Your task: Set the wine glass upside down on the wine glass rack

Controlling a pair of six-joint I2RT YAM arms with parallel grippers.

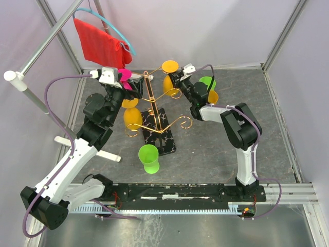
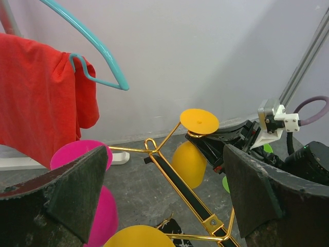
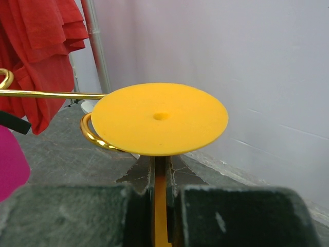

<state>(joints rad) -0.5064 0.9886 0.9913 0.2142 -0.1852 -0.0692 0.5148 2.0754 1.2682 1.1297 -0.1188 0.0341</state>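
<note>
Your right claw (image 3: 160, 198) is closed tight on the stem of the orange wine glass (image 3: 159, 118) and grips it just under the foot. Your left claw (image 2: 164, 198) is spread wide and holds nothing. It hangs on the other side of the wine glass rack (image 1: 167, 141), which stands on its marbled base near the middle of the table (image 1: 216, 154). A pink glass (image 2: 85, 154) sits just beside its left finger. So the right arm is the one carrying the job. The orange wine glass is already inverted, its long axis upright with the foot on top and the bowl hanging below the claw. It is up at the tip of the rack's upper arm on your right side. From the right wrist view, the gold scroll curl (image 3: 91, 135) lies just to the left of the stem and runs in under the foot. Whether the stem is fully inside the curl is hidden by the foot. My judgement is that the next move depends on that small sideways gap, so confirm the foot bears on the wire before you let go.
</note>
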